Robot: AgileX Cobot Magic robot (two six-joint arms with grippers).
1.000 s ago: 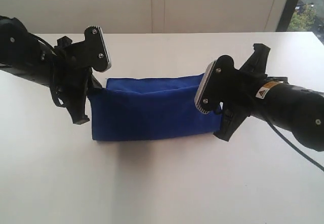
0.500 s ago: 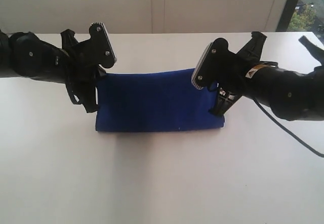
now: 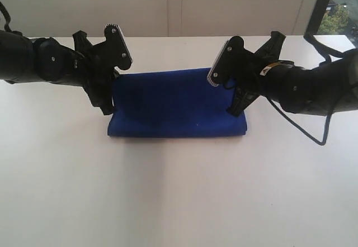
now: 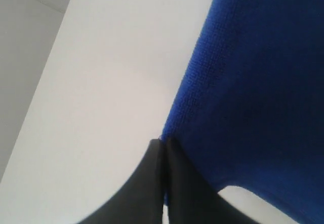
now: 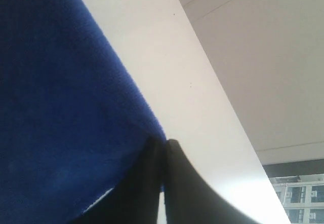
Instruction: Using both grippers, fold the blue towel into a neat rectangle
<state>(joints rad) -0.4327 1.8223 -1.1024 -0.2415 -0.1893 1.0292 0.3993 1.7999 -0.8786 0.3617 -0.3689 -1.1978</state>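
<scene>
The white table [image 3: 179, 202] fills the exterior view, and a pale wall runs behind its 12 o'clock edge. The blue towel [image 3: 173, 104] lies just toward 12 o'clock of the table's middle as a long folded band running from 9 to 3 o'clock. Its 6 o'clock edge rests on the table, while its 12 o'clock edge is held up at both ends.

The left claw [image 3: 112, 79] is at the towel's 9 o'clock end. In its wrist view the left claw [image 4: 163, 148] has its two black fingers pressed together, pinching the cloth's edge [image 4: 243, 82]. The right claw [image 3: 230, 85] is at the 3 o'clock end, and up close the right claw [image 5: 163, 145] is likewise closed tight on the cloth [image 5: 55, 107].

A second ago both claws were nearer 6 o'clock, and the towel sagged between them with an open pocket along its top. Since then both arms have carried the held edge toward 12 o'clock. The pocket has closed, the whole band has shifted toward 12 o'clock, and its face now looks smoother and more even.
</scene>
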